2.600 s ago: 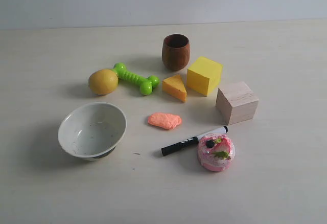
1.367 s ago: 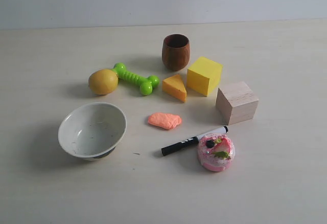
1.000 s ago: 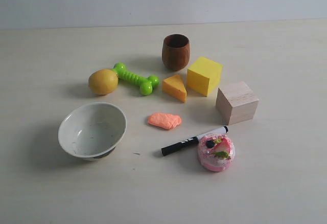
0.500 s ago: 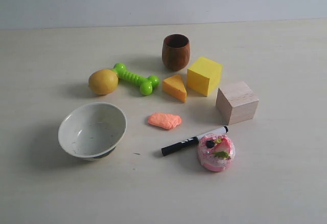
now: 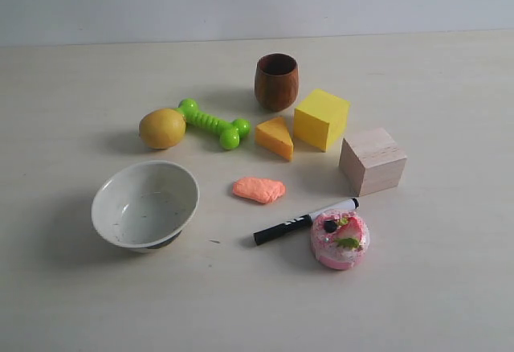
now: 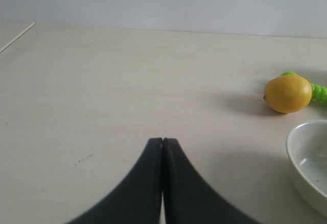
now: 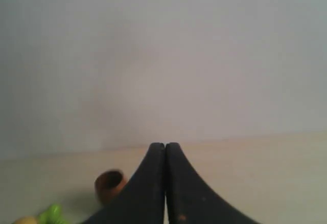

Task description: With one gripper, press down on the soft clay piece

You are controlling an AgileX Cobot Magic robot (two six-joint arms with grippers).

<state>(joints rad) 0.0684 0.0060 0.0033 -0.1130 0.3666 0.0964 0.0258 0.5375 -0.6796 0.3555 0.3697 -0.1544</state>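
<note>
Salmon-orange soft clay piece [image 5: 259,190] lies flat on the pale surface [image 5: 450,288] between a white ceramic bowl [image 5: 144,207] and a black marker pen [image 5: 303,221]; the black left pincer [image 6: 162,141] and right pincer [image 7: 165,144] are each closed tip to tip, gripping nothing

The left gripper [image 6: 162,141] has its 2 black fingers pressed together, tips meeting above the table. The right gripper [image 7: 165,145] is likewise closed, raised and pointing level.
</note>
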